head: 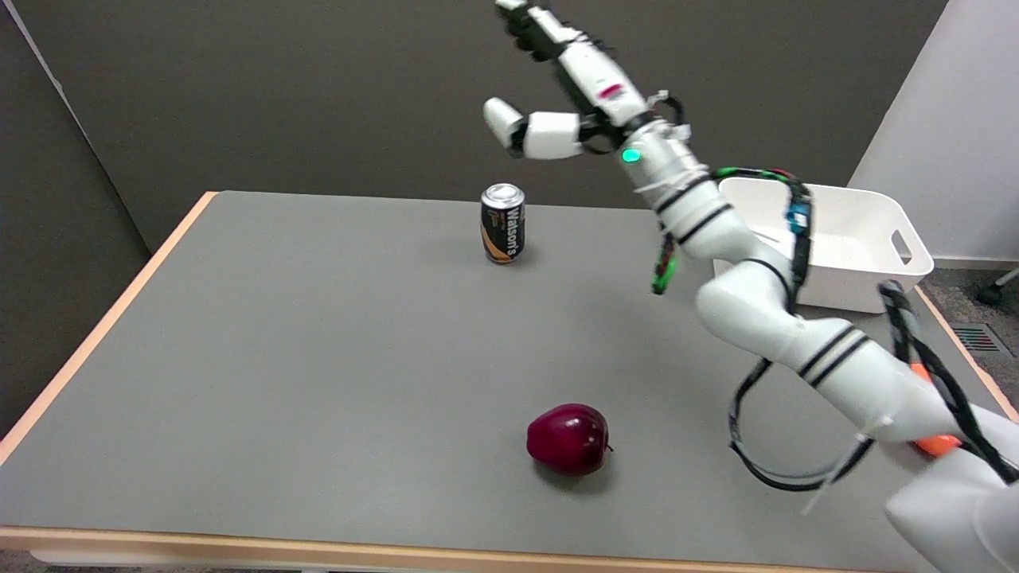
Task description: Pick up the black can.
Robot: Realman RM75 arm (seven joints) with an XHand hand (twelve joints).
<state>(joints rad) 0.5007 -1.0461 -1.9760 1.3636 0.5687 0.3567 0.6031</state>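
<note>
The black can (503,224), with orange marking and a silver top, stands upright near the far edge of the grey table (318,358). My right hand (561,76) is in the air above and to the right of the can, clear of it. Its thumb points left and its other fingers stretch up toward the top of the picture, close together. It holds nothing.
A dark red apple (568,438) lies near the table's front edge. A white bin (836,239) stands at the far right, partly behind my arm. An orange object (927,439) peeks out behind the arm at the lower right.
</note>
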